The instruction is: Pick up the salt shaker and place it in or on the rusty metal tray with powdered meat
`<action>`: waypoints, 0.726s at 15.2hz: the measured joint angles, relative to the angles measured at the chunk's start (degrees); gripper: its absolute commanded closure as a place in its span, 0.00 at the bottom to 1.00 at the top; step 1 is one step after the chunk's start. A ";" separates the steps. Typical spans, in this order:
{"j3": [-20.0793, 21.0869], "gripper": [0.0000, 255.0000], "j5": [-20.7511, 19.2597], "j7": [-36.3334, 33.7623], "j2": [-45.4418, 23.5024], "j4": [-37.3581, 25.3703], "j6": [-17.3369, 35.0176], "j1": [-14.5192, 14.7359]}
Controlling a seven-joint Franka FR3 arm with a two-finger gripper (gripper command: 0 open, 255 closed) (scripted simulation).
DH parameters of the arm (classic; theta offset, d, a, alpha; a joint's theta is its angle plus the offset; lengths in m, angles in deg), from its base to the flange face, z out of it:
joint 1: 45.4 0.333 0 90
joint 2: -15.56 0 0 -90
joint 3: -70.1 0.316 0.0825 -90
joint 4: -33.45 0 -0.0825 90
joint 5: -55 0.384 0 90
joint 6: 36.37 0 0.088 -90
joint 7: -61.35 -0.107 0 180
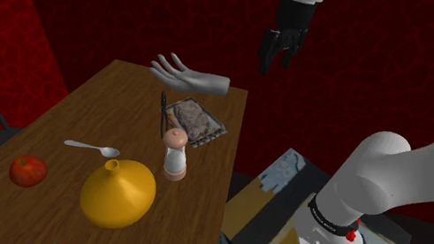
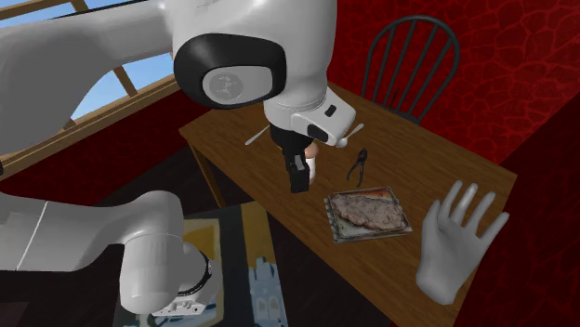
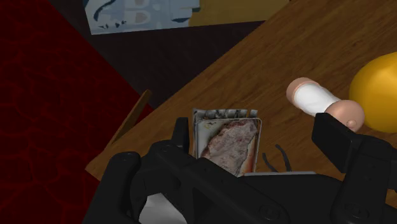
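open claw in the air, shaker standing by the tray

shoulder view: the all-black two-finger gripper point(image 1: 278, 53) hangs well above the brown wooden table point(image 1: 72, 121), holding nothing. the salt shaker point(image 1: 174, 153), white-bodied with a pinkish cap, stands upright just beside the rusty metal tray point(image 1: 197, 122) of mottled meat, between it and a yellow domed vessel point(image 1: 118, 192).

second exterior view: the shaker is mostly hidden behind the gripper; a pinkish bit there is probably its cap.

wrist view: the fingers point(image 3: 337, 137) stand wide apart with the tray showing between them; the shaker lies off beside one finger, untouched.
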 measured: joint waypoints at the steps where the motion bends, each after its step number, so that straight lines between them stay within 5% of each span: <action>1: 0.00 0.00 0.00 0.00 0.00 0.00 0.00 0.00; 11: 6.97 0.00 6.29 -5.98 -8.02 4.63 13.34 2.99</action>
